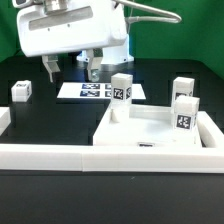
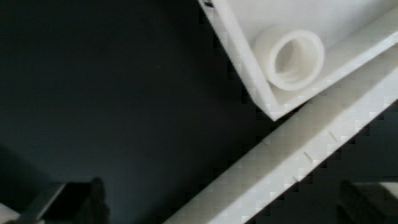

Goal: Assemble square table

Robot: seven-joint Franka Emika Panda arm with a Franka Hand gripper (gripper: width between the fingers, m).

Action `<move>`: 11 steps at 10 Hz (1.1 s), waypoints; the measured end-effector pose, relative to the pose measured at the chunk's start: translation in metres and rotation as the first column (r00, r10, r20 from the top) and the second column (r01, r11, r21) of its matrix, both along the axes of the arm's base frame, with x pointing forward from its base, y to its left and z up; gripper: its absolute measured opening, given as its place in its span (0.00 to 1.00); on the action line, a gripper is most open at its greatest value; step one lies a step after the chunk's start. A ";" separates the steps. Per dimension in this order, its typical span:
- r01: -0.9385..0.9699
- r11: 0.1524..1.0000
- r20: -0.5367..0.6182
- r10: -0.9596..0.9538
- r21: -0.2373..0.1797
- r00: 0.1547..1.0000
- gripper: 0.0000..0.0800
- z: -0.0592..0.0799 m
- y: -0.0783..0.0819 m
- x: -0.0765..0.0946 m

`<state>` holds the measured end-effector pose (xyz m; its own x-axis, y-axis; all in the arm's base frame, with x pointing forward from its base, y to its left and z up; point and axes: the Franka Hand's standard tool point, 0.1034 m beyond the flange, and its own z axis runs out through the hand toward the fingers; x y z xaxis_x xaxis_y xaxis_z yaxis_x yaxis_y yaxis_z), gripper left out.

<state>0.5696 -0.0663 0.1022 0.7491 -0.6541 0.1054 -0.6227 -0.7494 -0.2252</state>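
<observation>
Fingers [image 2: 75,200] of gripper [image 2: 222,198] spread wide with nothing between, over a corner of tabletop [image 1: 150,128] by border wall [image 1: 60,156]; loose leg [image 1: 21,91] well apart, likely light, hard, a bit slippery, best pinched across its flat sides.

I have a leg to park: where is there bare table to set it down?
Bare black table lies between the lone leg, the marker board, the tabletop and the border wall. The exterior view's right is crowded: three legs stand at the tabletop.
</observation>
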 end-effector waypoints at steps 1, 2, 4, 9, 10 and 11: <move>-0.096 0.995 0.007 0.096 -0.025 0.995 0.81 0.000 0.001 0.000; -0.160 0.986 0.011 0.161 -0.043 0.987 0.81 0.000 -0.002 0.000; -0.193 0.980 0.012 0.194 -0.053 0.981 0.81 -0.001 -0.002 -0.001; -0.259 0.966 -0.103 0.258 -0.002 0.961 0.81 -0.040 -0.089 -0.101; -0.244 0.970 -0.116 0.242 -0.004 0.963 0.81 -0.043 -0.119 -0.114; -0.243 0.967 -0.100 0.235 -0.075 0.967 0.81 -0.044 -0.136 -0.117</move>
<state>0.4527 -0.2019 0.0583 0.8915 -0.4463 0.0781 -0.4378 -0.8929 -0.1049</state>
